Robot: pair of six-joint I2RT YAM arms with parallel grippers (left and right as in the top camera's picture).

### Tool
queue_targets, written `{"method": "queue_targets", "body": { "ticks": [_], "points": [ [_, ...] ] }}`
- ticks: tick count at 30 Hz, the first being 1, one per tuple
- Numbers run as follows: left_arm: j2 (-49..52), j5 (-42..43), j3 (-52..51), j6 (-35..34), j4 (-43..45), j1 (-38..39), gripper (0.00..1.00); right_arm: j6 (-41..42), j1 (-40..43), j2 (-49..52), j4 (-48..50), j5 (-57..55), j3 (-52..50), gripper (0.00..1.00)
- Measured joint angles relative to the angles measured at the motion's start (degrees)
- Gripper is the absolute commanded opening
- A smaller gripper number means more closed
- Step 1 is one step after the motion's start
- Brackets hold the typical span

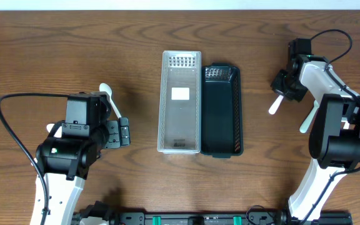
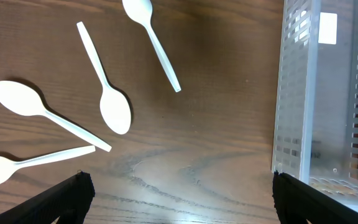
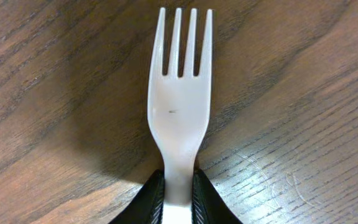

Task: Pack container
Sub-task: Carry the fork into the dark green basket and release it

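A clear slotted container (image 1: 180, 103) and a black slotted container (image 1: 222, 112) lie side by side at the table's middle. My right gripper (image 1: 287, 84) is shut on the handle of a white plastic fork (image 1: 275, 105) at the right, just above the wood. In the right wrist view the jaws (image 3: 179, 186) pinch the fork (image 3: 180, 93), tines pointing away. My left gripper (image 1: 124, 132) is open and empty, left of the clear container. In the left wrist view its jaws (image 2: 180, 193) hang over bare wood, with several white spoons (image 2: 114, 106) to the left and the clear container (image 2: 303, 93) to the right.
A second white utensil (image 1: 308, 119) lies by the right arm. One spoon's bowl (image 1: 107, 90) shows beside the left arm in the overhead view; the rest are mostly hidden under the arm. The table is dark wood.
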State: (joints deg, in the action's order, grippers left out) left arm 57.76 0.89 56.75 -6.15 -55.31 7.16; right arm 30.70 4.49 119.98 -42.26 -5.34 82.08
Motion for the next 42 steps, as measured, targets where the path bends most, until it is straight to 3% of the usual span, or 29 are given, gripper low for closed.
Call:
{"method": "queue_targets", "body": {
  "ticks": [2, 15, 27, 37, 42],
  "points": [
    [0.0, 0.0, 0.0, 0.0, 0.0, 0.0, 0.94, 0.0, 0.0, 0.0, -0.1, 0.0, 0.1, 0.01],
    [0.0, 0.0, 0.0, 0.0, 0.0, 0.0, 0.94, -0.6, -1.1, -2.0, -3.5, 0.0, 0.3, 0.01],
    [0.0, 0.0, 0.0, 0.0, 0.0, 0.0, 0.94, -4.0, -17.8, -27.5, -8.5, 6.4, 3.8, 0.01],
    [0.0, 0.0, 0.0, 0.0, -0.6, 0.0, 0.94, -3.4, -30.4, -19.5, -11.0, 5.1, 1.1, 0.01],
    [0.0, 0.0, 0.0, 0.0, -1.3, 0.0, 0.94, -2.4, -30.6, -12.1, -10.8, 4.2, -1.1, 0.19]
  ]
}}
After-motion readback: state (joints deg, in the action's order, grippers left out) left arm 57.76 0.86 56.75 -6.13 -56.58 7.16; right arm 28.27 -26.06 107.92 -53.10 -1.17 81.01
